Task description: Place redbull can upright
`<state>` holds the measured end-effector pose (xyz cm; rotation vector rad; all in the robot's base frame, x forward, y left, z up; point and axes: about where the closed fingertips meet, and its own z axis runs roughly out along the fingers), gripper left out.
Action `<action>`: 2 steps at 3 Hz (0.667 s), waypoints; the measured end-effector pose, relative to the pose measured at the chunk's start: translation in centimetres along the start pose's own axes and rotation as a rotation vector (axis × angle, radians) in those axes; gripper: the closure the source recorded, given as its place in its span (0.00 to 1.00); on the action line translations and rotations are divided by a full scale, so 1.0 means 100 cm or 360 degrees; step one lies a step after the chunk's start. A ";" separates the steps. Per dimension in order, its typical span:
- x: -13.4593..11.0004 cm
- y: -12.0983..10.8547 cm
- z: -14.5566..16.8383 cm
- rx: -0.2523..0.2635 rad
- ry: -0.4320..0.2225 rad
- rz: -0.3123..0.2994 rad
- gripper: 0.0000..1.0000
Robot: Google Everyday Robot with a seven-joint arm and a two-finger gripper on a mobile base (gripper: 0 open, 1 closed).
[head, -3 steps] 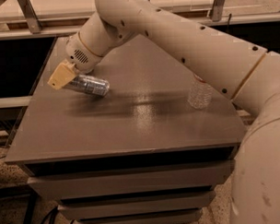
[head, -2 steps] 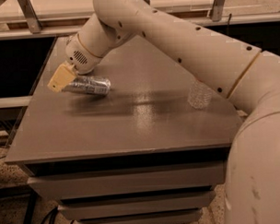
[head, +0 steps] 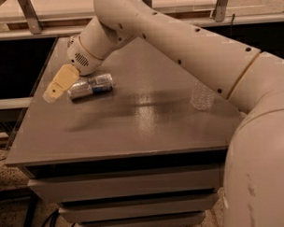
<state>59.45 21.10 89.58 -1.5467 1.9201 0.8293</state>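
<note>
Item: redbull can [head: 90,86], slim, silver with blue patches, lying on its side with its long axis running roughly left to right, at the far left part of the table [head: 133,134]. Condition: not upright; it rests on the surface. Adjoining: gripper [head: 61,83], tan, at the can's left end and touching or very nearly touching it; it is spread, not clamped on the can. Carrier: white arm [head: 177,44], reaching across the table from the right, wrist directly above the can. Also present: a clear plastic container [head: 202,95], standing well apart near the table's right edge. Support: grey table top over a drawer-fronted cabinet. Task status, as a judgement: early to middle stage. The gripper is at the can, but tipping it onto one silver end remains to be done.
</note>
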 end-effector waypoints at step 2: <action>0.006 -0.001 0.002 0.0041 0.0002 -0.0002 0.00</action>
